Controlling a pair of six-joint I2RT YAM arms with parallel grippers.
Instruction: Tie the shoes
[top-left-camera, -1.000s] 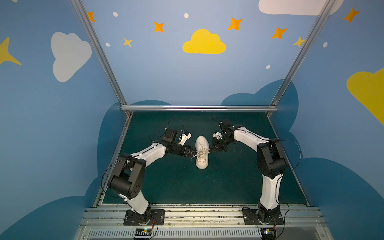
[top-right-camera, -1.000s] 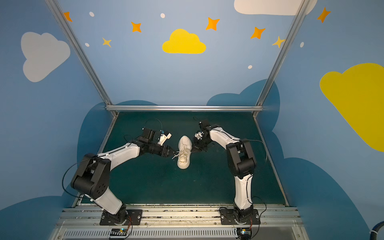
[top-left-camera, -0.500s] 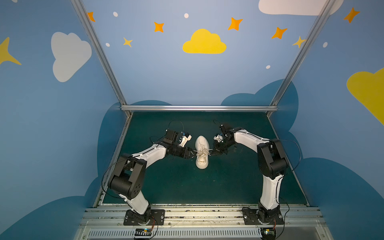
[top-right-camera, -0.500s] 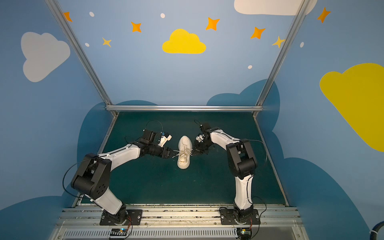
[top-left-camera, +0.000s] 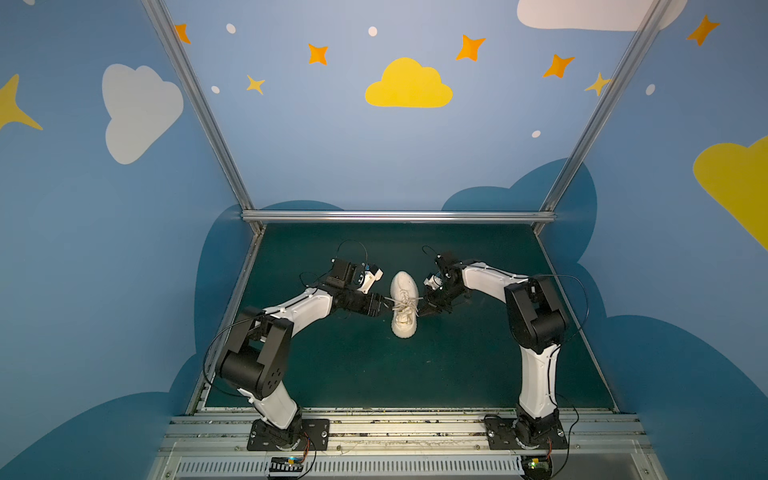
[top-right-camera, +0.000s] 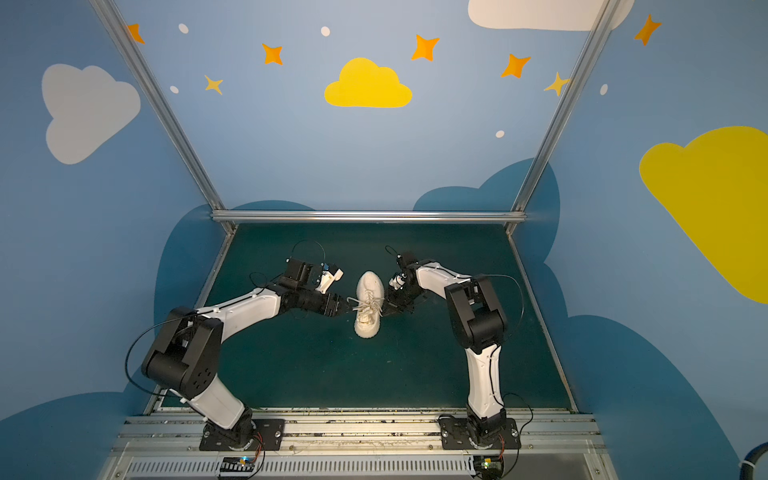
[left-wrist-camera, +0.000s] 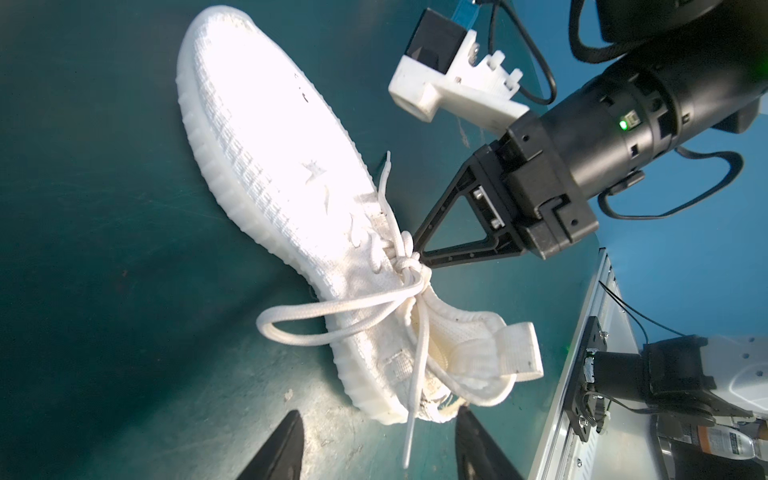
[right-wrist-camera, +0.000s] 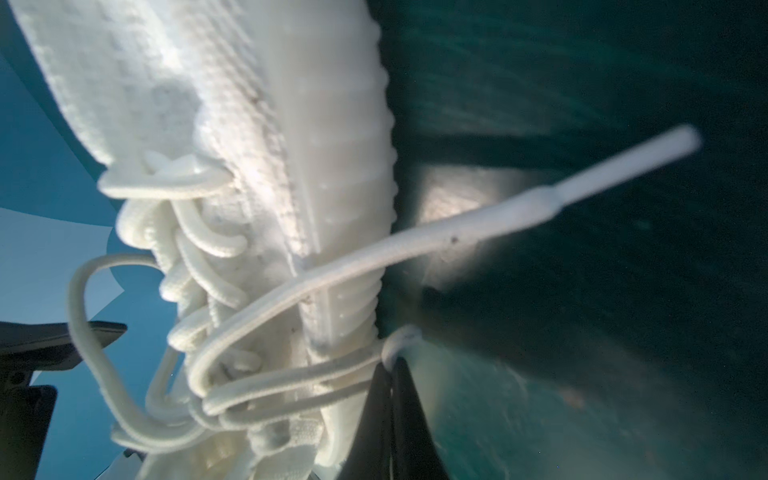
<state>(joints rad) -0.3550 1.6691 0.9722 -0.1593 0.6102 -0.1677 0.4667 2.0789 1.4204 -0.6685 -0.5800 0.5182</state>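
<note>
An off-white knit shoe (top-left-camera: 404, 305) (top-right-camera: 368, 305) lies on the green mat, toe toward the back wall, laces knotted over the tongue. My left gripper (top-left-camera: 383, 307) (top-right-camera: 347, 309) is at its left side, open. In the left wrist view a loose lace end (left-wrist-camera: 409, 440) hangs between the left gripper's (left-wrist-camera: 380, 444) spread fingers, which do not clamp it, and a lace loop (left-wrist-camera: 291, 328) droops over the sole. My right gripper (top-left-camera: 422, 309) (left-wrist-camera: 419, 257) sits against the shoe's right side by the knot (left-wrist-camera: 409, 266). In the right wrist view the right gripper (right-wrist-camera: 392, 374) is shut on a lace loop (right-wrist-camera: 399, 336).
The green mat (top-left-camera: 457, 365) is walled by blue panels, with a metal bar (top-left-camera: 395, 216) at the back and a slotted aluminium rail (top-left-camera: 395, 424) in front carrying both arm bases. A free lace end with its aglet (right-wrist-camera: 623, 174) sticks out over the mat on the right side.
The right gripper has shifted slightly toward the front and in against the shoe, still holding the lace. The left gripper has hardly moved.
</note>
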